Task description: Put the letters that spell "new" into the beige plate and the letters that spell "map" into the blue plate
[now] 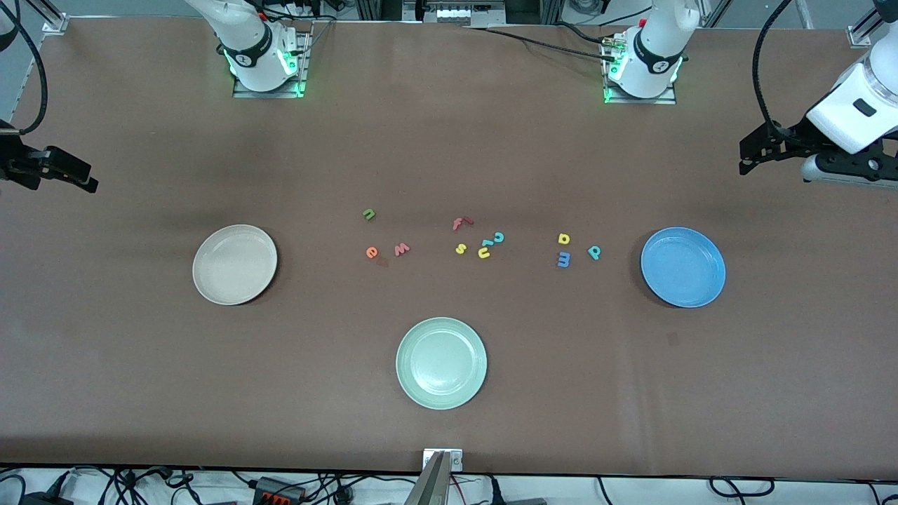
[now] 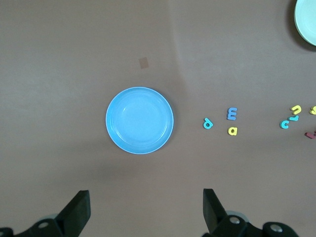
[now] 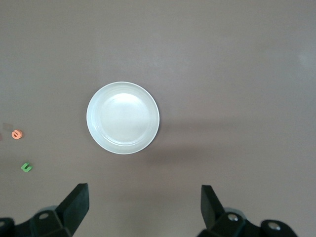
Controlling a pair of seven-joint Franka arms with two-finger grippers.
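Left wrist view: the left gripper [image 2: 145, 210] is seen with its fingers spread wide and nothing between them, held up in the air over the table [image 2: 59, 49] at the left arm's end. Directly below it, just ahead of the fingertips, lies the blue plate [image 2: 139, 120], with nothing in it. Just past that plate, toward the table's middle, three letters are grouped: the teal "p" [image 2: 208, 123] closest to the plate, then the blue "m" [image 2: 232, 113] and the yellow "a" [image 2: 232, 131] side by side. Farther out from the gripper, the teal "c" [image 2: 285, 124] and the yellow "u" [image 2: 296, 109] are seen near the frame's edge.

From the right wrist camera, the right gripper [image 3: 144, 210] is likewise shown released, fingers wide apart and empty, raised over the right arm's end of the table. The beige plate [image 3: 123, 117] lies below it, also empty. Well out from that plate, toward the middle, the orange "e" [image 3: 17, 134] and the green "n" [image 3: 26, 167] are visible.

On the front camera, the pinkish-red "w" [image 1: 401, 248] is seen just beside the "e", and the red "f" [image 1: 459, 223] and yellow "s" [image 1: 460, 248] lie in the central cluster. A pale green plate [image 1: 441, 362] rests nearest the front camera, apart from both grippers.
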